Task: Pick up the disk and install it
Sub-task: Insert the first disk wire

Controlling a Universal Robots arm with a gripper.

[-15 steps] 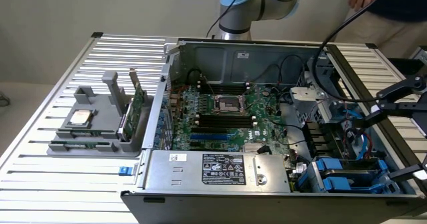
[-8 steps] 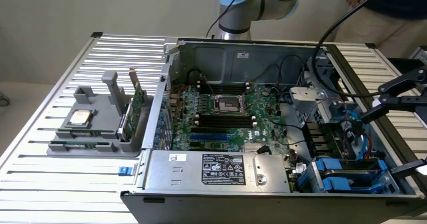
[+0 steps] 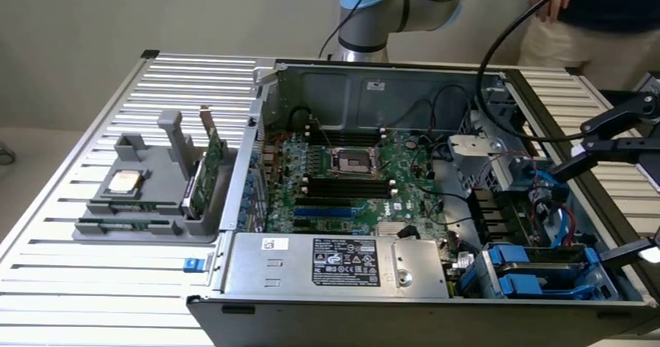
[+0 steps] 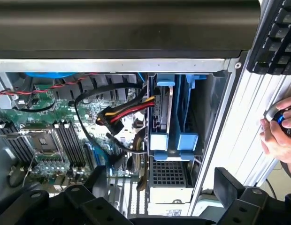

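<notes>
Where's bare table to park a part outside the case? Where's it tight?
Free: slatted table between the gray fixture and the near edge, and beyond the fixture to the far edge. Crowded: inside the case, worst at the blue drive carriers and their cables.

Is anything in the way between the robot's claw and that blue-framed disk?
Nothing visible. The open gripper hangs above the blue-framed disk; coloured cables reach its side, not the gap between.
</notes>
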